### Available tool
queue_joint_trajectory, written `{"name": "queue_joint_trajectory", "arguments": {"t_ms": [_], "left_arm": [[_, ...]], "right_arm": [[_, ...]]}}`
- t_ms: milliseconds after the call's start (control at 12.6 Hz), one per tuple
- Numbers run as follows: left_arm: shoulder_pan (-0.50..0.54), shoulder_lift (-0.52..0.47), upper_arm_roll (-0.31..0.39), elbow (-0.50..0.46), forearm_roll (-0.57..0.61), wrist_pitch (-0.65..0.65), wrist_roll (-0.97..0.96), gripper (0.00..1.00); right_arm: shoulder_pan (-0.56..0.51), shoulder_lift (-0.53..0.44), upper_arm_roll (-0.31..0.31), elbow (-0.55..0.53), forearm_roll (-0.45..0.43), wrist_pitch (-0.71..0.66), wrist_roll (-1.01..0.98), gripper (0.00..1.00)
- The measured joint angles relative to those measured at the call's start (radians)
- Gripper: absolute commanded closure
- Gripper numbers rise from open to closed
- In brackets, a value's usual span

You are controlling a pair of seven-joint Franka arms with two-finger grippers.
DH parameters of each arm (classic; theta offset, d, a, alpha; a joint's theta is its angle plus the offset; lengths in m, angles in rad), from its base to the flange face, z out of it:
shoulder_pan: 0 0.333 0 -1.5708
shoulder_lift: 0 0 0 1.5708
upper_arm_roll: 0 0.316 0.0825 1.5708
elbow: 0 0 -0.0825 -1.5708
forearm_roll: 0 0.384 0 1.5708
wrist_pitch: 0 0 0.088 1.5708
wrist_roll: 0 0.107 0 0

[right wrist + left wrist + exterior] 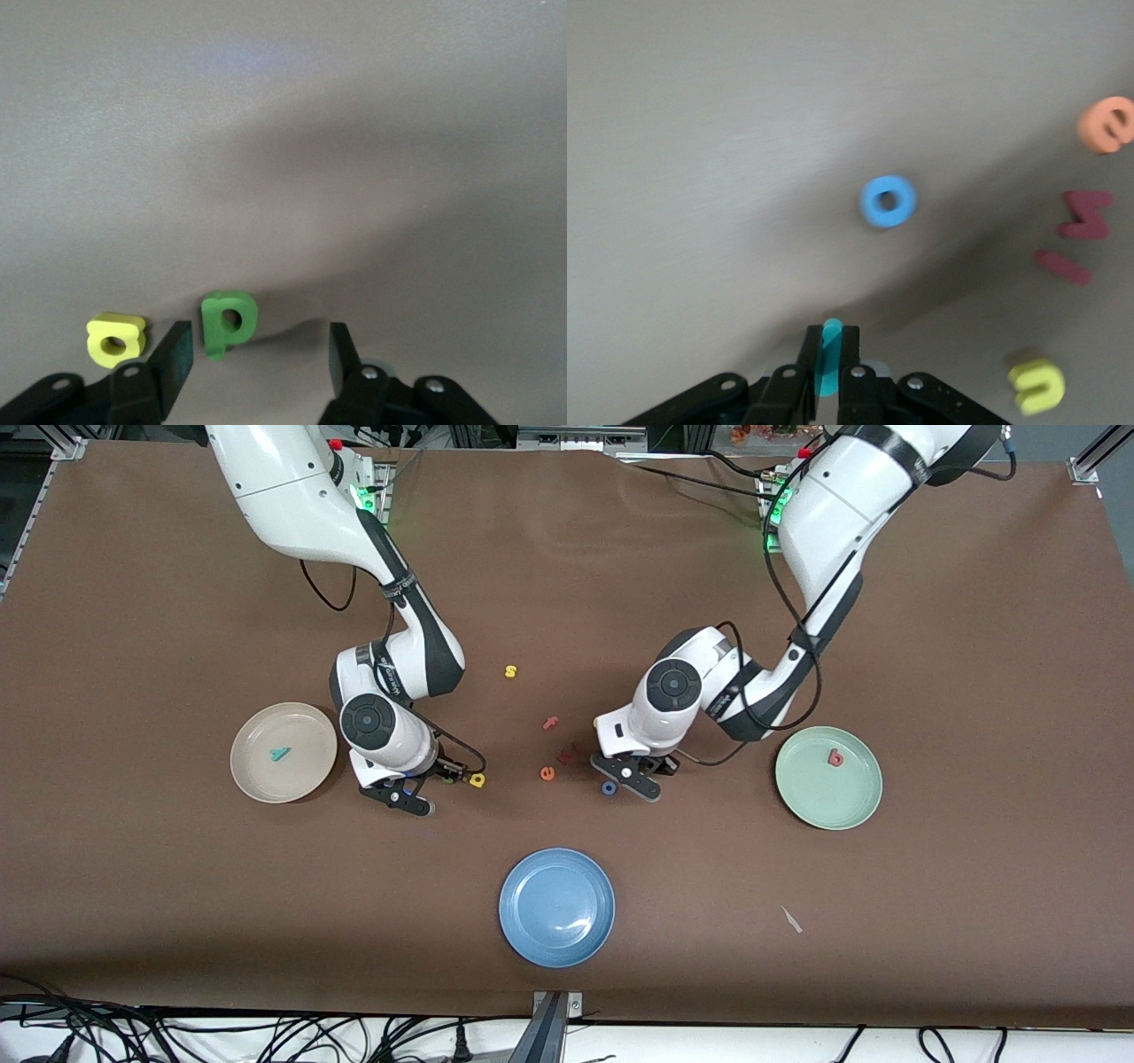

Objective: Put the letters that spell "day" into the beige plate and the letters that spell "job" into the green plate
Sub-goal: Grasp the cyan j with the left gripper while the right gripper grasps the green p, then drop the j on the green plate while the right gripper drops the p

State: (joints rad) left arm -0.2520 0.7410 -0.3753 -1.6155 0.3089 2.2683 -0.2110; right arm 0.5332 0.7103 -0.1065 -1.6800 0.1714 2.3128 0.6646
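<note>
L hand (829,367) clamps teal j (830,354) upright; R hand (257,354) apart round green d (229,320).

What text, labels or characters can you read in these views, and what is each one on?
"s": yellow foam letter on the brown table.
"f": pink foam letter on the table.
"e": orange foam letter on the table.
"b": red foam letter in the pale green plate.
Lettering on both arms' wrist links: too small to read.

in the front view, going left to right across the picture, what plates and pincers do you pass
beige plate → right pincer → blue plate → left pincer → green plate
</note>
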Motion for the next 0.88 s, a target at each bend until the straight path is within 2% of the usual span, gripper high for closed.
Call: {"name": "queue_joint_trajectory", "arguments": {"t_ms": [319, 558, 717, 876], "left_arm": [[0.071, -0.115, 0.001, 0.003, 0.000, -0.326, 0.012, 1.00], [0.129, -0.138, 0.003, -0.001, 0.001, -0.472, 0.016, 1.00], [0.196, -0.140, 0.007, -0.008, 0.002, -0.500, 0.021, 1.00], [0.271, -0.140, 0.011, -0.012, 0.002, -0.502, 0.025, 1.00]], "right_arm": [[0.000, 0.013, 0.001, 0.000, 0.000, 0.015, -0.002, 0.35], [0.001, 0.015, 0.001, 0.000, 0.000, 0.018, -0.003, 0.59], [0.002, 0.015, 0.003, 0.006, 0.000, 0.021, -0.003, 0.78], [0.002, 0.014, 0.003, 0.008, 0.000, 0.022, -0.003, 0.90]]}}
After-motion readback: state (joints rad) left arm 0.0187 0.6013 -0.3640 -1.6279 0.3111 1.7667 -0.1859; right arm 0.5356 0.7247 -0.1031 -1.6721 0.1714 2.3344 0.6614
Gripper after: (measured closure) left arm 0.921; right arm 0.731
